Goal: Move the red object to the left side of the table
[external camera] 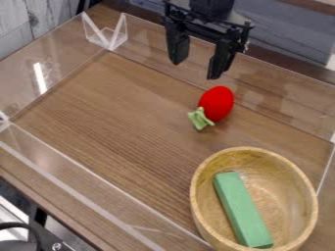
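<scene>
Red against the brown table (118,108), your strawberry (216,102) lies just right of the frame's centre, while your gripper (197,61) hangs above it, jaws wide and holding nothing.

You have one raised camera looking steeply down and across the brown wood-grain tabletop with clear acrylic walls (118,108), fairly close, from its near corner
</scene>
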You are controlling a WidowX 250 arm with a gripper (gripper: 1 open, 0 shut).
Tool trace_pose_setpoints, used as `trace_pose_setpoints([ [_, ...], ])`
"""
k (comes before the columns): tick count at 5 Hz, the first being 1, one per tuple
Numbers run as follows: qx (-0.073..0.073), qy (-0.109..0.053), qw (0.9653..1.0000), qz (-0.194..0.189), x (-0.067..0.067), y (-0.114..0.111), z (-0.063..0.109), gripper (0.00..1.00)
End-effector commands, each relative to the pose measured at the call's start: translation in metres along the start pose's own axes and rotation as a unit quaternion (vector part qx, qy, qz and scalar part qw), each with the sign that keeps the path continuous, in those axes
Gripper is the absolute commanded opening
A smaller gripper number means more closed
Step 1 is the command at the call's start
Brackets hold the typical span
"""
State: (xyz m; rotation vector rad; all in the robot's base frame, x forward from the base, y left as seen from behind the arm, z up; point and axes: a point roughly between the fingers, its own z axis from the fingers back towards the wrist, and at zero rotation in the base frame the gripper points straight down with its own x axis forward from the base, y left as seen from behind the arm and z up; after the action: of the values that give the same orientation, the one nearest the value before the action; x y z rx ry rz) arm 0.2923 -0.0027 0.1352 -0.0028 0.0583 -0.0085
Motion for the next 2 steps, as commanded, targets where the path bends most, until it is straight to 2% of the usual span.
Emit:
trace_pose_setpoints([
  [1, -0.004, 0.005, 1.0000, -0.005, 0.005, -0.011, -0.007, 1.00],
  [2, -0.010, 0.005, 0.9999, 0.005, 0.012, -0.009, -0.023, 1.00],
])
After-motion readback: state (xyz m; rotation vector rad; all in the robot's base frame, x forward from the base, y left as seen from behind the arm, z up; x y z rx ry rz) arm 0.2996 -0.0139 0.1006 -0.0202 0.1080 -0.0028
